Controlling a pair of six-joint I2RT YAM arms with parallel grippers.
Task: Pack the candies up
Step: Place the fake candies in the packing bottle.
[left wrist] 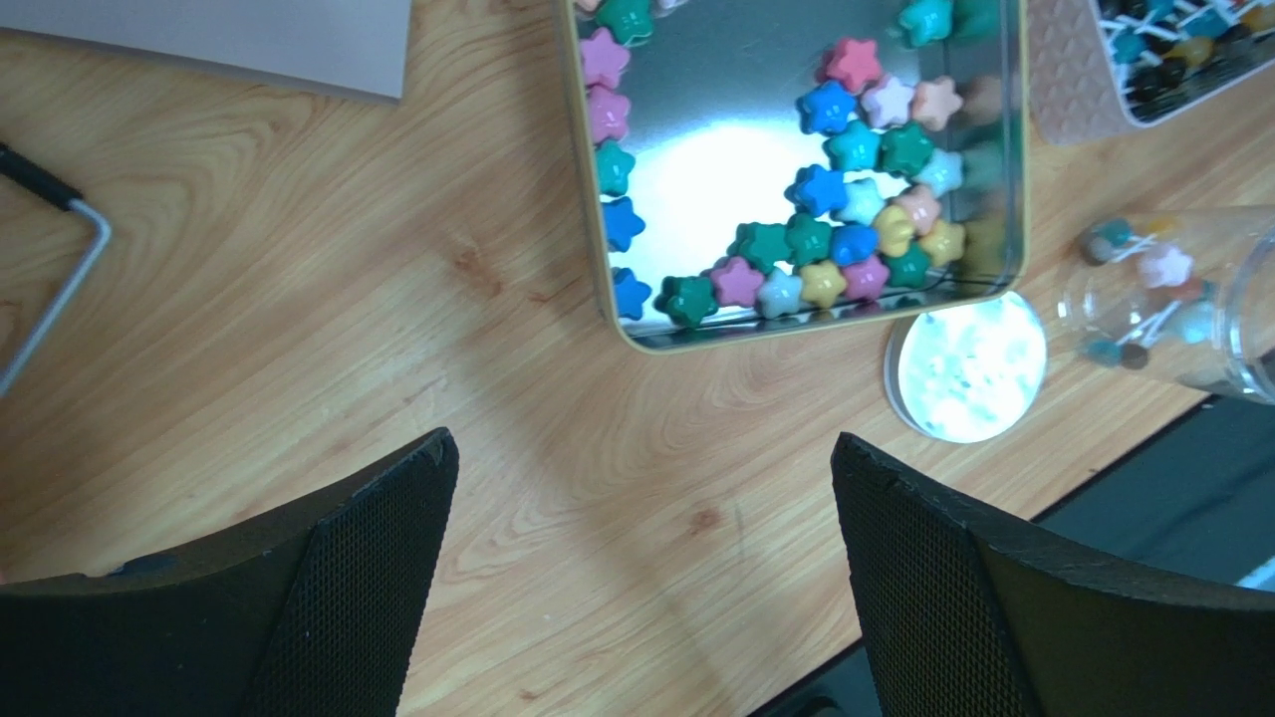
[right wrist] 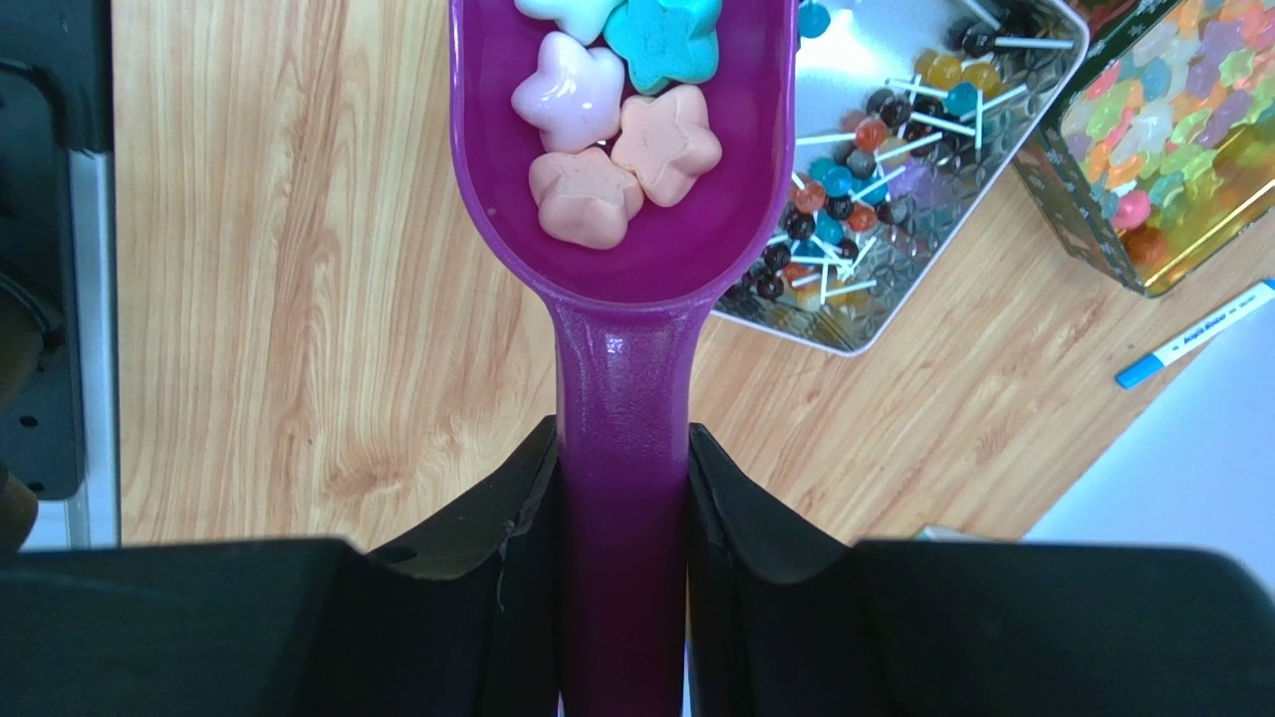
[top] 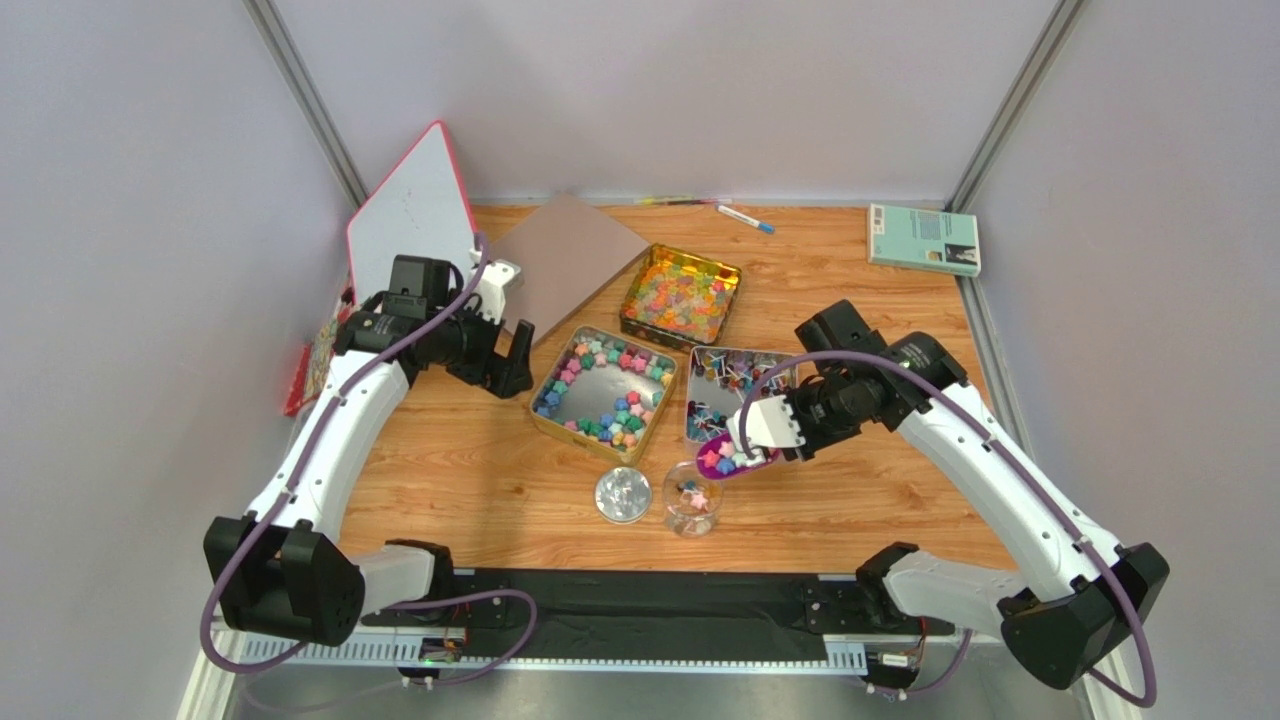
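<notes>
Several star candies (right wrist: 621, 127) in one purple scoop (right wrist: 626, 389) between right fingers (right wrist: 487, 598).

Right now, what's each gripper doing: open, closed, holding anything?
Left gripper: open, holding nothing, over the wooden table.
Right gripper: shut on the purple plastic scoop, which carries pastel star-shaped candies.

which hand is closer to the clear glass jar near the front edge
Right. The right hand, shut on the purple plastic scoop, is just behind the clear glass jar. The left hand is open, far off beyond the metal tin of star candies.
</notes>
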